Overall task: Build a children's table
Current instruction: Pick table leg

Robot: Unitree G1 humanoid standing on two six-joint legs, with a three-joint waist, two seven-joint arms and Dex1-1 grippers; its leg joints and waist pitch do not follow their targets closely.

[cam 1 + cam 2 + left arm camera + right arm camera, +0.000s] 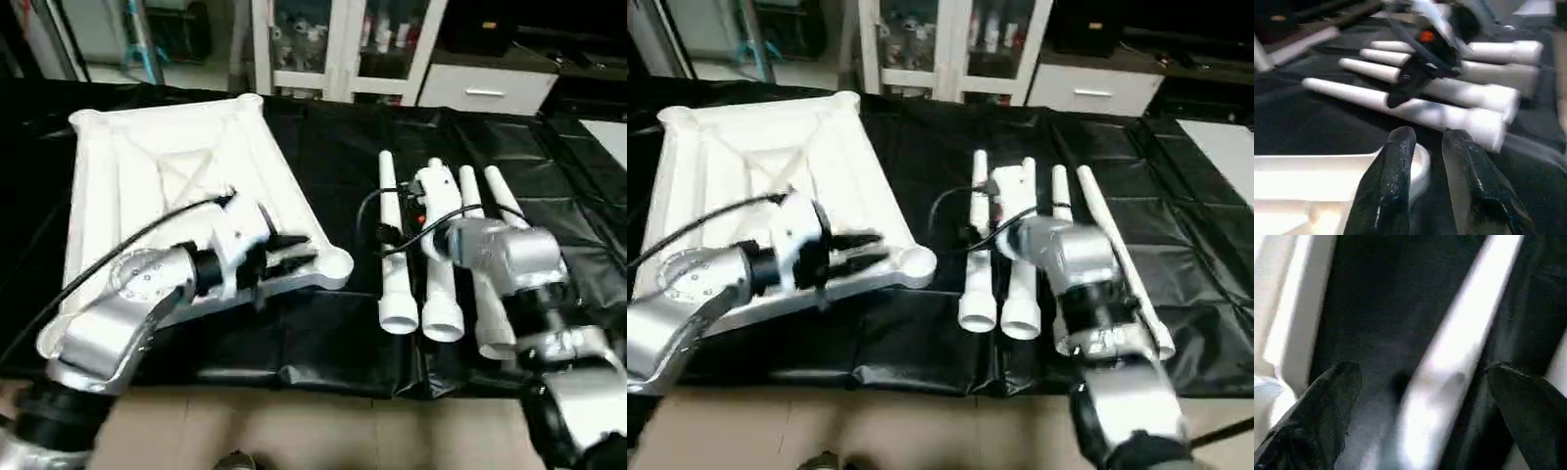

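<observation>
The children's table top [167, 186] lies ribbed side up under my narrowly parted, empty left gripper [299, 253], while my right gripper [1420, 396] straddles one leg [1449, 357], jaws wide.

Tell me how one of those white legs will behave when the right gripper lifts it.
The leg is a round tapered tube lying on the black cloth, so a nudge would probably roll it in a curve. It looks stiff, hollow and likely light. Smooth plastic may slip between the open right gripper.
</observation>
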